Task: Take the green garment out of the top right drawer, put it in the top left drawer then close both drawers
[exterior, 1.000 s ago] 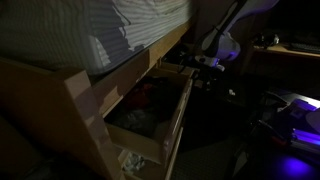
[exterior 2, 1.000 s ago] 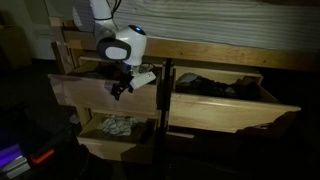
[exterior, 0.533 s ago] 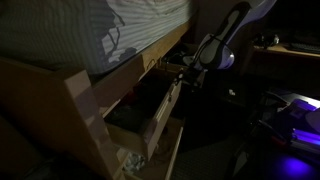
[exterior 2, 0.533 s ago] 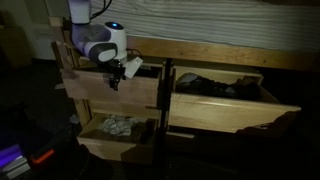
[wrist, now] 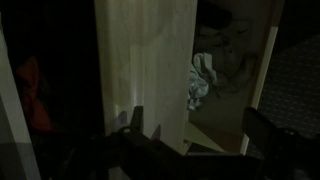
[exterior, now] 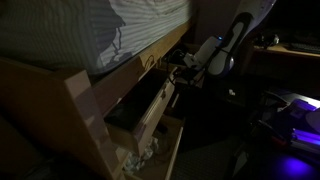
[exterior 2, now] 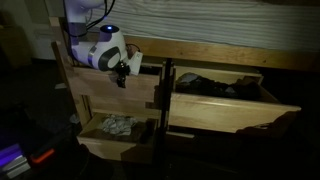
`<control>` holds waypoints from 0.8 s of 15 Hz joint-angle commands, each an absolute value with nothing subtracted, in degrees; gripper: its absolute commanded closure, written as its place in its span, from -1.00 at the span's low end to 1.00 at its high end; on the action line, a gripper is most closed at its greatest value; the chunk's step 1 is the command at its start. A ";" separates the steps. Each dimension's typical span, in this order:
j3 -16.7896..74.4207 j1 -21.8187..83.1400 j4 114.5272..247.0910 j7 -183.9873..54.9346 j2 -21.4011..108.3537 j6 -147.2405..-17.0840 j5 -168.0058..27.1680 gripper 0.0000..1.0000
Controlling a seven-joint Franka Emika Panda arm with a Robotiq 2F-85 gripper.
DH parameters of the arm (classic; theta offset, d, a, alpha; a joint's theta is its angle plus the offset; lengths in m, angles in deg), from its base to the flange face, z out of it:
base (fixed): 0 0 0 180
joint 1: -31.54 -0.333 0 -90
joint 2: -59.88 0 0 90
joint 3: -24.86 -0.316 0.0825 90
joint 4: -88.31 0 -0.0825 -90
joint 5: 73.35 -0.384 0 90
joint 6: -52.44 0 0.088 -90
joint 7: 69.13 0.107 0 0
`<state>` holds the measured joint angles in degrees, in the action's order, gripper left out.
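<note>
The top left drawer (exterior 2: 118, 92) of pale wood is pushed about halfway in; it also shows in an exterior view (exterior: 150, 108) and in the wrist view (wrist: 145, 60). My gripper (exterior 2: 125, 68) is open and presses against that drawer's front; it also shows in an exterior view (exterior: 178, 70) and in the wrist view (wrist: 200, 135). The top right drawer (exterior 2: 235, 112) stands wide open with dark clothes (exterior 2: 205, 85) inside. In this dim light I cannot pick out the green garment. Something reddish (wrist: 35, 95) lies inside the top left drawer.
The lower pale wood drawer (exterior 2: 112, 148) under the top left one stands open with a pale crumpled cloth (wrist: 203, 80) in it. A striped mattress (exterior: 100, 30) lies on top of the frame. A blue-lit device (exterior: 295, 140) sits on the floor.
The top left drawer has slid inward from well open to about half open. My gripper has moved in with its front, pressed against it. The top right drawer has not moved.
</note>
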<state>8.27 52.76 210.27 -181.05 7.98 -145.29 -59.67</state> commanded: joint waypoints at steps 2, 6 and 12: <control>10.77 51.33 208.81 -174.88 7.11 -145.34 -53.50 -1.00; 17.85 42.99 193.46 -179.27 -1.52 -146.01 -58.13 -1.00; 21.30 35.87 174.02 -182.96 -13.18 -145.52 -63.96 -1.00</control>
